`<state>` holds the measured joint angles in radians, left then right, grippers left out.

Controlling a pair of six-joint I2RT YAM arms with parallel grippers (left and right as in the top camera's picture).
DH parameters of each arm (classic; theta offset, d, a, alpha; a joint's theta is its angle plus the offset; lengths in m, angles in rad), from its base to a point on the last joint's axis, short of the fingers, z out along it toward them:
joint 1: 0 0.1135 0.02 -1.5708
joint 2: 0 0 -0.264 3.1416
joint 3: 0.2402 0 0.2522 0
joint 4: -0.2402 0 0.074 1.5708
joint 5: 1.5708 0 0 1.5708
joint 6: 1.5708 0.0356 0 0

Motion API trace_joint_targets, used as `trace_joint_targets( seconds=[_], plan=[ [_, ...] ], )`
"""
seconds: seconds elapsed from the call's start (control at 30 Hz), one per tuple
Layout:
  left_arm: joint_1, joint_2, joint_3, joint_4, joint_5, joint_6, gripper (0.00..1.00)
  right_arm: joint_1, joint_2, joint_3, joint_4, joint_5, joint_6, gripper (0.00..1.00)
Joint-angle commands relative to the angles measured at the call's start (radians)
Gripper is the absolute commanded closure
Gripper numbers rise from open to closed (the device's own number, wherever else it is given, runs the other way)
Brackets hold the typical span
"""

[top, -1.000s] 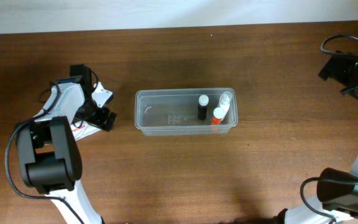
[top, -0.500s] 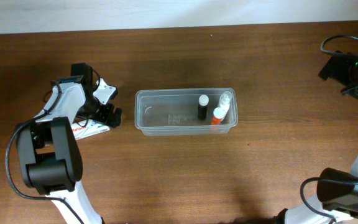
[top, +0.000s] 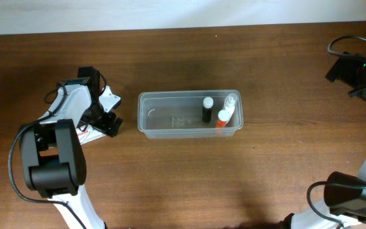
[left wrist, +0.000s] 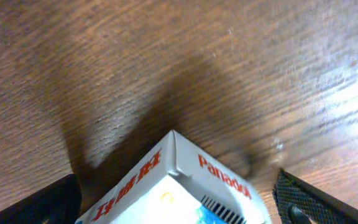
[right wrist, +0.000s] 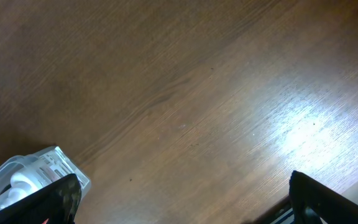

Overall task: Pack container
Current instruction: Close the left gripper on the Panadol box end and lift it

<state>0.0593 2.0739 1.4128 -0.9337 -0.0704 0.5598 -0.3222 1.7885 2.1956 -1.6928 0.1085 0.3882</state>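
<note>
While the left gripper [left wrist: 176,185] sits left of centre, its fingers [left wrist: 48,202] straddle a white carton [left wrist: 185,177]. It's cardboard with red lettering, one sharp corner pointing forward. Can't tell whether they're pinching it or just standing around it. The carton throws a dark shadow on the table [top: 183,178], which is brown wood grain with a slight sheen. The carton is near the container's left end, not touching.

The container [top: 170,117] is mid-table: a clear translucent plastic tub, rectangular, rounded corners, rimmed, long side running left-right. Its left half shows bare floor. Three small bottles crowd the right end:
- black bottle [top: 207,109], white cap, upright
- orange bottle [top: 222,119], white cap, by the near right corner
- clear bottle [top: 231,101], at the far right corner

The right gripper [right wrist: 184,180] is far right, well apart from the tub. It's released, fingers spread wide over bare wood. Black cables [top: 343,46] loop beside that arm.
</note>
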Motion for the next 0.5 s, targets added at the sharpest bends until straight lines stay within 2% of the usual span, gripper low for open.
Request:
trace_joint_targets(
  seconds=[0.0,0.2,0.27,0.3,0.33,0.47],
  plan=[
    [0.011,0.072,-0.052,-0.015,-0.119,0.159,0.01,-0.005,-0.021,0.015,-0.005,0.012,0.002,0.02],
    [0.011,0.072,-0.052,-0.022,-0.121,0.271,0.01,-0.005,-0.021,0.015,-0.005,0.012,0.002,0.02],
    [0.011,0.072,-0.052,-0.021,-0.117,0.286,0.11,-0.005,-0.021,0.015,-0.005,0.012,0.002,0.02],
    [0.011,0.072,-0.052,-0.019,-0.117,0.288,0.22,-0.005,-0.021,0.015,-0.005,0.012,0.002,0.02],
    [0.011,0.072,-0.052,-0.017,-0.117,0.288,0.28,-0.005,-0.021,0.015,-0.005,0.012,0.002,0.02],
    [0.011,0.072,-0.052,-0.002,-0.096,0.287,0.49,-0.005,-0.021,0.015,-0.005,0.012,0.002,0.02]
  ],
)
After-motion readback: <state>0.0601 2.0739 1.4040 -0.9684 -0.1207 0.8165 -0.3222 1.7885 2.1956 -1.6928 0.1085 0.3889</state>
